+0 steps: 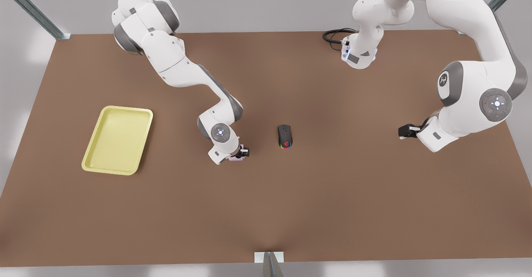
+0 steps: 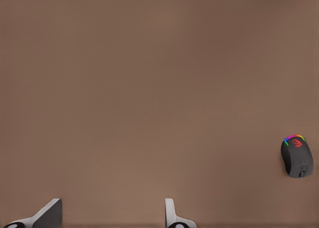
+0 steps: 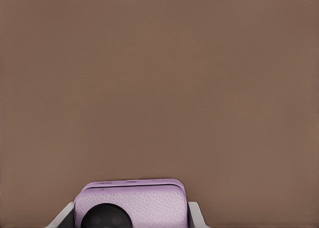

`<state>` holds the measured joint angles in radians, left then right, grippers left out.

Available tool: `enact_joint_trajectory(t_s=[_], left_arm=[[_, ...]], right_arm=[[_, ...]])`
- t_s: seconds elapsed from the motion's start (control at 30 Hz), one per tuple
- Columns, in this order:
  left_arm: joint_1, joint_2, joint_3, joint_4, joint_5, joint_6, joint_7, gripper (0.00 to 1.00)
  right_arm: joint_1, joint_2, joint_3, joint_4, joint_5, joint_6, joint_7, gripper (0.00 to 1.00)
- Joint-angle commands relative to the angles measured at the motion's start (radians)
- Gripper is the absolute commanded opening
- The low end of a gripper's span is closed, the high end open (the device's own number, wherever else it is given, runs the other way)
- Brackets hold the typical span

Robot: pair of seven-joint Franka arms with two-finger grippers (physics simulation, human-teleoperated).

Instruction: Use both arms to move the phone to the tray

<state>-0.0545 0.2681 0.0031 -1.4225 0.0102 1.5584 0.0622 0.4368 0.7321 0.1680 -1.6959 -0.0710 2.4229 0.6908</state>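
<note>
The pale pink-lilac phone (image 3: pixel 130 203) sits between my right gripper's fingers (image 3: pixel 196 215), which press against its two sides; one black lens shows on its face. In the front view this right gripper (image 1: pixel 240 154) is low over the table at the centre-left, with the phone (image 1: pixel 236 158) peeking out under it. The pale yellow tray (image 1: pixel 117 139) lies to the front view's left of it, with nothing in it. My left gripper (image 1: pixel 403 132) waits at the front view's right, and its fingers (image 2: pixel 50 215) stand wide apart over bare table.
A black computer mouse (image 1: pixel 284 136) with rainbow lights lies between the two grippers, close to the phone, and the mouse (image 2: pixel 297 157) also appears in the left wrist view. A black cable (image 1: pixel 333 35) coils at the table's far edge.
</note>
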Motion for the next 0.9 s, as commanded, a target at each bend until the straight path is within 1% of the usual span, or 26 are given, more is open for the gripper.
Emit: enact_joint_trajectory(t_s=[0.0,0.13,0.23,0.3,0.4,0.43,0.47,0.5,0.53,0.6,0.63,0.77,0.8,0.83,0.87], left_arm=[[-0.001,-0.001,0.000,0.000,-0.002,-0.001,0.001,1.00],[-0.001,-0.001,0.000,0.000,-0.004,0.000,0.001,1.00],[-0.002,-0.001,-0.002,0.000,-0.004,-0.001,0.001,1.00],[-0.002,-0.001,-0.002,0.000,-0.004,-0.001,-0.001,1.00],[-0.002,0.000,-0.002,0.000,-0.004,-0.001,-0.001,1.00],[-0.002,0.000,-0.002,-0.001,-0.004,-0.001,-0.001,1.00],[-0.001,0.000,-0.002,0.000,-0.004,-0.001,-0.001,1.00],[-0.002,0.000,-0.002,-0.001,-0.004,-0.001,-0.001,1.00],[-0.001,0.002,-0.002,-0.001,-0.006,-0.001,-0.001,1.00],[-0.002,0.002,-0.002,-0.001,-0.012,-0.001,-0.001,1.00],[-0.002,0.002,-0.002,-0.001,-0.012,-0.001,-0.001,1.00],[-0.002,0.000,0.000,-0.001,-0.007,-0.003,-0.008,1.00],[-0.002,-0.007,0.000,0.000,-0.007,-0.009,-0.016,1.00],[-0.002,-0.026,0.011,0.002,-0.006,-0.012,-0.044,1.00],[-0.002,-0.029,0.012,0.002,-0.004,-0.012,-0.045,1.00]], right_arm=[[-0.021,-0.029,-0.002,-0.024,-0.003,-0.011,-0.071,0.79],[-0.116,-0.126,-0.010,-0.136,-0.003,-0.005,-0.217,0.79],[-0.207,-0.260,-0.027,-0.297,-0.003,0.004,-0.376,0.79],[-0.312,-0.358,-0.027,-0.410,-0.003,0.004,-0.531,0.79],[-0.520,-0.439,-0.032,-0.499,-0.001,-0.008,-0.844,0.79],[-0.566,-0.454,-0.065,-0.519,0.000,-0.008,-0.965,0.79],[-0.569,-0.479,-0.102,-0.533,0.000,-0.011,-1.020,0.79],[-0.576,-0.484,-0.166,-0.531,0.000,-0.022,-1.122,0.79],[-0.628,-0.487,-0.185,-0.533,0.002,-0.036,-1.208,0.79],[-0.740,-0.479,-0.185,-0.531,0.003,-0.036,-1.367,0.79],[-0.762,-0.476,-0.185,-0.531,0.003,-0.036,-1.401,0.79],[-0.776,-0.476,-0.185,-0.574,0.007,-0.030,-1.421,0.79],[-0.776,-0.474,-0.185,-0.571,0.007,-0.030,-1.421,0.80],[-0.776,-0.473,-0.185,-0.571,0.017,-0.027,-1.419,1.00],[-0.776,-0.474,-0.185,-0.571,0.017,-0.027,-1.419,1.00]])
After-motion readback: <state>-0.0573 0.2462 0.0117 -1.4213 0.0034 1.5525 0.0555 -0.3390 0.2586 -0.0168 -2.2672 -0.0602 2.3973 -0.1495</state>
